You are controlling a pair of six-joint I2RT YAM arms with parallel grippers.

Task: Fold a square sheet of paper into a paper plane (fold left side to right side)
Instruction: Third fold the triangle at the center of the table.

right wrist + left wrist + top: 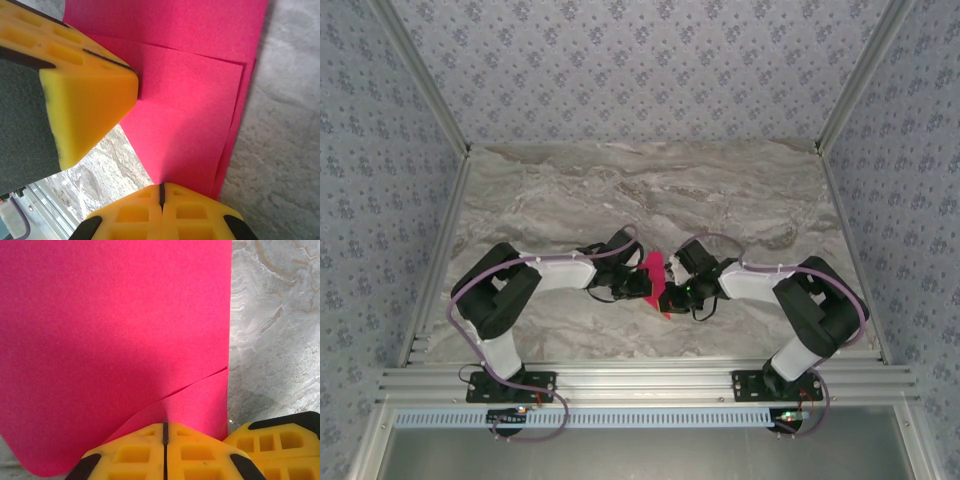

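Note:
The square sheet of paper [652, 266], bright magenta, lies on the marble table between my two arms, folded into overlapping layers. In the left wrist view the paper [115, 330] takes up most of the picture, with a flap edge running diagonally. My left gripper [165, 427] is shut on its lower edge. In the right wrist view the layered paper [195, 100] lies on the table in front, and my right gripper [161, 187] is shut on a corner of it. The left gripper's yellow fingers [85, 85] pinch the paper just beyond. From above, the left gripper [645, 285] and right gripper [665, 295] almost touch.
The grey marble table [620, 190] stretches behind and to both sides of the grippers. Aluminium rails [650, 380] run along the near edge by the arm bases. Patterned walls [640, 60] close in the back and sides.

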